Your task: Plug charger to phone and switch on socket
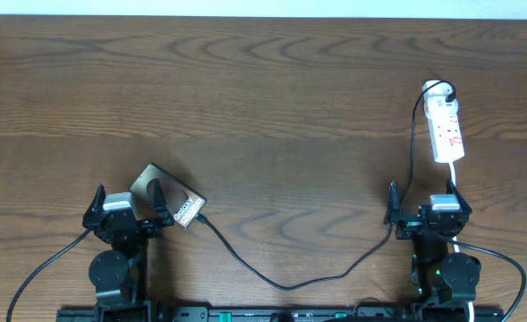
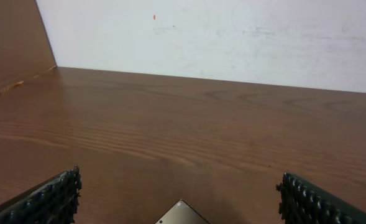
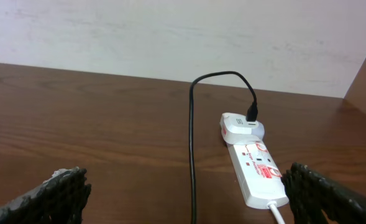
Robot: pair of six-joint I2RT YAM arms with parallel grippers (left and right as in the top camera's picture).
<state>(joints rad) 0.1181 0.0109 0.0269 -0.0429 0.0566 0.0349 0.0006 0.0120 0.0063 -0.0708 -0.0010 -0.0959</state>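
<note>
Shows a dark wooden surface with both arms at its near edge. Finds the phone lying flat at the lower left, turned on a diagonal, brown face up with white lettering at one end. Sets the left gripper partly over it, left fingers spread wide and released, grasping nothing. From the left wrist, catches only one corner of the phone low between them.

Traces the charger from the phone's lettered end in a slack loop toward the near edge, then up past the right gripper to a white plug seated in the far end of the socket. Cannot tell whether the connector tip sits fully in the phone or only touches its edge.

Finds the socket at the far right, lying lengthwise away from the right arm, red markings on top, its white cord leading back toward that arm. Cannot tell the position of its switch.

Leaves the right fingers likewise parted and released, empty. From the right wrist, puts the black cable between them and the socket ahead toward the right-hand finger, apart from both.
</note>
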